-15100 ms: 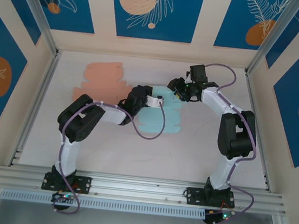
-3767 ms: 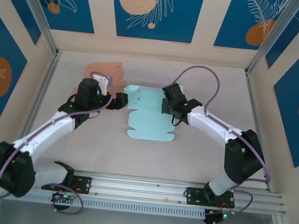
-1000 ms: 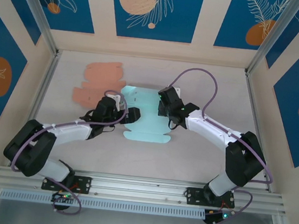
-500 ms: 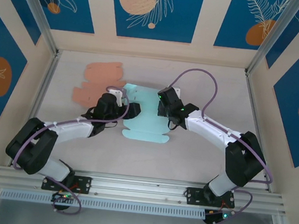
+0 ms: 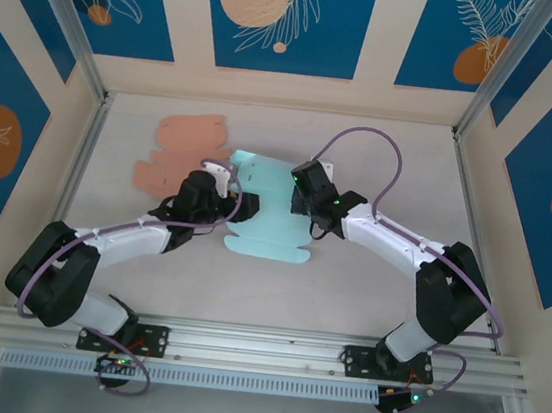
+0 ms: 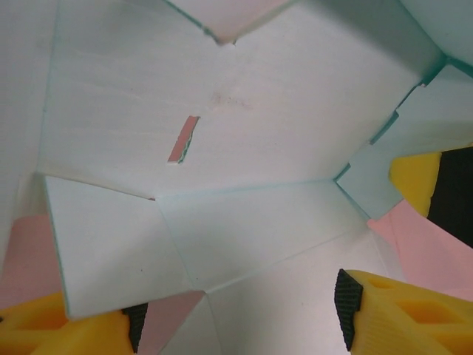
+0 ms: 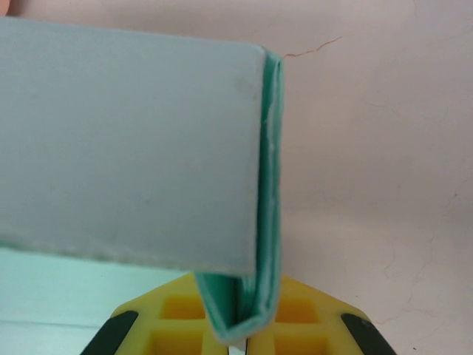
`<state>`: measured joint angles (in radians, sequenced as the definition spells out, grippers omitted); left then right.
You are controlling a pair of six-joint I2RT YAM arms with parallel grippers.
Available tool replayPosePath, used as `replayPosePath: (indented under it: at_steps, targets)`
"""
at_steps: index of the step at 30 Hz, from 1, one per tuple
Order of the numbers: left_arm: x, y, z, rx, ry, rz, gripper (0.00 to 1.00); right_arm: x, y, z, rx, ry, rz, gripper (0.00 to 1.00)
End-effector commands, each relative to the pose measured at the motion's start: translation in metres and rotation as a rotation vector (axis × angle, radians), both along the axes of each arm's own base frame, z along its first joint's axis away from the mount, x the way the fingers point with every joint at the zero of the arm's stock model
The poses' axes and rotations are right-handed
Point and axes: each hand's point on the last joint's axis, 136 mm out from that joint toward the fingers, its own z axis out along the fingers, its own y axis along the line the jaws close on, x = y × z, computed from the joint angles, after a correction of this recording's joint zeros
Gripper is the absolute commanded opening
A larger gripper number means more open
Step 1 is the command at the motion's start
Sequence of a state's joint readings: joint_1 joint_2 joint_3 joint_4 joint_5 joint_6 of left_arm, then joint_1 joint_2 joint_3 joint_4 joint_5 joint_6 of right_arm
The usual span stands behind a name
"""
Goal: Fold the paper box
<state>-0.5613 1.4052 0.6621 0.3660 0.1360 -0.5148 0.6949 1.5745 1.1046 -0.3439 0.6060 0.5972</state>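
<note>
The paper box [image 5: 271, 228] is a partly folded pale-green blank, held up off the bench about mid-bench, a little nearer the far edge than the near one. My right pincer [image 5: 304, 194] is on its far-right part, clamped tight on the paper box. In the right wrist view the jaws [image 7: 244, 333] pinch a doubled-over edge, and the folded panel [image 7: 133, 148] is held clear of the bench [image 7: 369, 185].

My left pincer [image 5: 240, 205] is at the blank's left side with its jaws wide apart. In the left wrist view one yellow finger [image 6: 52, 333] sits low on the left with a side flap lying over it. The other finger [image 6: 403, 318] sits low on the right, and creased panels [image 6: 259, 111] spread between and beyond them. I cannot tell whether either pad presses the paper. A small slit [image 6: 183, 139] is cut in the big panel.

A salmon sheet [image 5: 188, 143] lies flat toward the far-left corner, just beside the blank's far-left corner and partly under my left wrist. My right arm's purple cable [image 5: 370, 135] arches over the far part of the bench [image 5: 365, 298].
</note>
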Motion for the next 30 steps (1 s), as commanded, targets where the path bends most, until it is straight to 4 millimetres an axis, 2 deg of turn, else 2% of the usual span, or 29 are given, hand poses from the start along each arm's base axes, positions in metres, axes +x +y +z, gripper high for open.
replayPosePath:
  at_steps: [1,8,13,15,19,20,22,24,30]
  targets:
    - [0.009,0.001,0.026,0.040,-0.106,0.010,0.63,-0.004,0.001,-0.008,-0.048,0.031,0.009,0.06]
    - [0.018,0.020,0.021,0.087,-0.101,0.111,0.64,-0.003,0.003,-0.012,-0.061,0.047,0.014,0.06]
    - [0.024,0.024,0.023,0.067,-0.105,0.150,0.65,-0.003,0.008,-0.013,-0.048,0.051,0.027,0.06]
    - [0.026,0.020,0.025,0.054,-0.107,0.136,0.61,-0.003,0.011,-0.014,-0.045,0.051,0.040,0.06]
    - [0.027,0.012,0.032,0.024,-0.124,0.102,0.40,-0.004,0.014,-0.016,-0.062,0.058,0.052,0.06]
    - [0.026,0.009,0.036,0.015,-0.137,0.087,0.39,-0.003,0.014,-0.018,-0.070,0.064,0.051,0.06]
    - [0.024,0.005,0.042,0.001,-0.157,0.055,0.39,-0.003,0.013,-0.022,-0.084,0.073,0.050,0.06]
    - [0.021,0.003,0.046,0.006,-0.177,0.031,0.45,-0.003,0.012,-0.025,-0.095,0.080,0.046,0.05]
    - [0.018,0.011,0.046,0.129,-0.253,-0.002,0.50,-0.003,0.014,-0.027,-0.103,0.101,0.050,0.05]
